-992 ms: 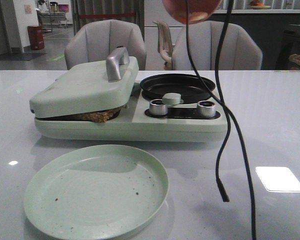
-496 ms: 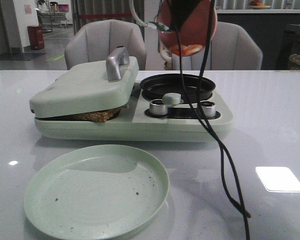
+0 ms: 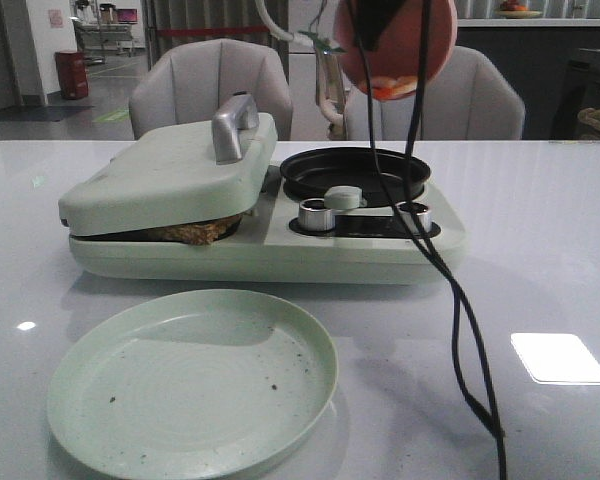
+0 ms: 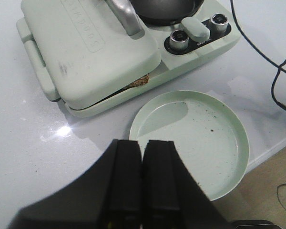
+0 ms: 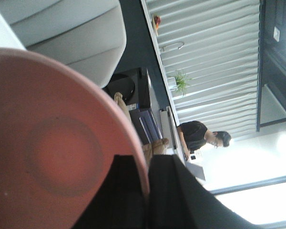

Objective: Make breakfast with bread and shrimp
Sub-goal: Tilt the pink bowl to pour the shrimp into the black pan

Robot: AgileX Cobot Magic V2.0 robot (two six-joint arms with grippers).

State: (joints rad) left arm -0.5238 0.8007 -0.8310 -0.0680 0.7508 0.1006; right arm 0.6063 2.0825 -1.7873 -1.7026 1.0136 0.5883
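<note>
Shrimp (image 3: 390,88), orange-red and white, lie at the low edge of a pink bowl (image 3: 405,45) tipped steeply on its side above the black pan (image 3: 355,173). The right pincer (image 5: 148,191) is clamped on the bowl's rim, one finger on either side of the wall, as the right wrist view shows. The step in hand looks like pouring the shrimp into the pan; they sit close to spilling but have not left the bowl.

Left of the pan, on the same pale green cooker (image 3: 270,245), the lid (image 3: 170,175) rests down on bread (image 3: 185,232), whose brown edge peeks from the gap. In front of the cooker a green plate (image 3: 195,385) lies on the table (image 3: 550,250). The left pincer (image 4: 142,181) hangs over the plate's near rim, fingers together and holding nothing.

Next, the bowl likely needs more tilt while kept centred over the pan, so the shrimp drop inside and not onto the knobs (image 3: 318,213) or the dangling cable (image 3: 460,300).
</note>
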